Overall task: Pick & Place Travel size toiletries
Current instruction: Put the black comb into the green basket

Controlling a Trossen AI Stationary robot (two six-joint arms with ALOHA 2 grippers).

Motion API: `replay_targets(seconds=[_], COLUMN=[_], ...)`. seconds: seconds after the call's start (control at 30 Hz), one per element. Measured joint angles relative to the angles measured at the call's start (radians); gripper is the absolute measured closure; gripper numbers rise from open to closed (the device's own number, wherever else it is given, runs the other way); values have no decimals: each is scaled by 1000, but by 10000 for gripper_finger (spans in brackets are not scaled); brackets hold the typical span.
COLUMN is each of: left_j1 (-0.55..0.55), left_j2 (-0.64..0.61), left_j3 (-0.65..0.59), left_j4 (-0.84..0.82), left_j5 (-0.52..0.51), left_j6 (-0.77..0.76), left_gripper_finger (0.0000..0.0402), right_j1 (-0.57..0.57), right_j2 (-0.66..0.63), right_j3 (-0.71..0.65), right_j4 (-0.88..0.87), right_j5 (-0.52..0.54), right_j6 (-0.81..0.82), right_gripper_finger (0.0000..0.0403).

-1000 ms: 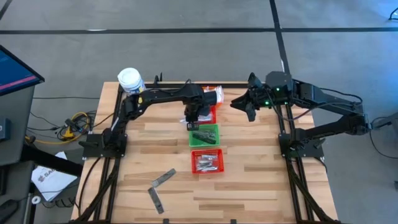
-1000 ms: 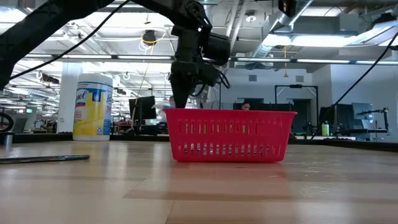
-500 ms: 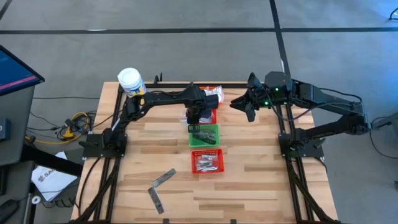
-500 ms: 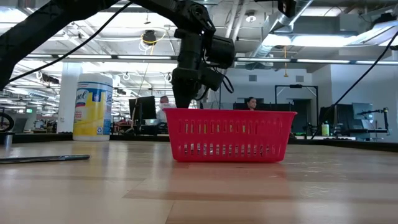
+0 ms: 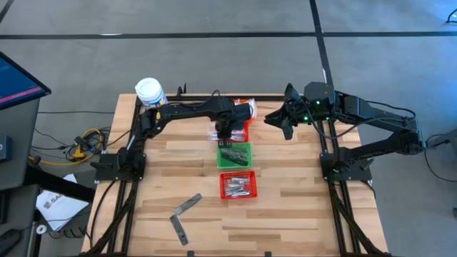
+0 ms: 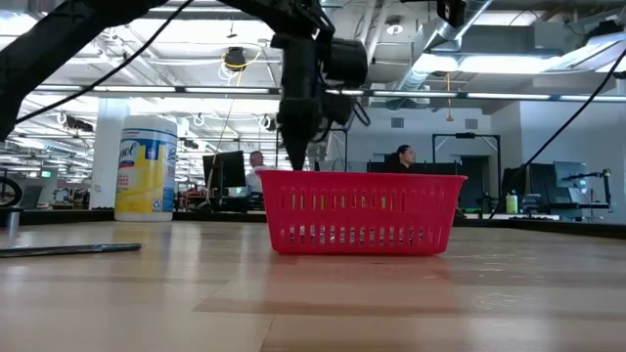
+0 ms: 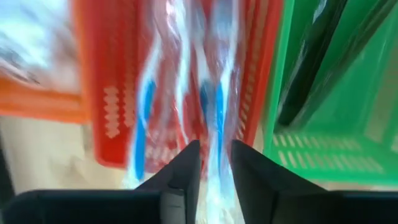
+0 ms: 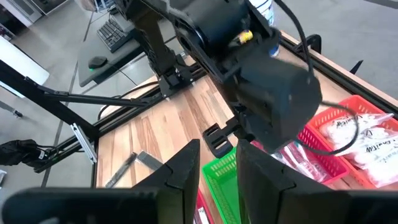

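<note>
Left hand [image 5: 223,128] hangs over the red basket [image 7: 109,118]. Its fingers have gone from pinched to a narrow gap, with the wrapped toothbrushes [image 7: 208,93] lying in that basket just past the tips. Looks like a pick-up starting. Right hand [image 5: 275,118] waits at the right rear, narrowly parted and empty, and two flat strips [image 5: 187,205] are left on the tabletop [image 5: 285,200].

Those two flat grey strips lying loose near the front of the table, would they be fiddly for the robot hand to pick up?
Probably fiddly. The grey strips lie flat against the wooden table, leaving little edge to pinch. In the low view they barely rise above the surface, so they look thin and light, likely to slide when nudged. Being flat, they shouldn't roll.
</note>
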Motion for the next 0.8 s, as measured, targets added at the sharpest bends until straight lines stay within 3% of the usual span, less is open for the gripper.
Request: replay_targets(seconds=[0.43, 0.8], left_j1=[30, 31], left_j2=[-146, -287], left_j3=[0, 0], left_j4=[152, 238], left_j5=[-27, -15], left_j6=[-36, -203], left_gripper_finger=[300, 302], right_j1=[0, 0], right_j2=[0, 9], right_j3=[0, 1], right_j4=[30, 35], right_j5=[0, -1], right_j6=[0, 0], right_gripper_finger=[305, 305])
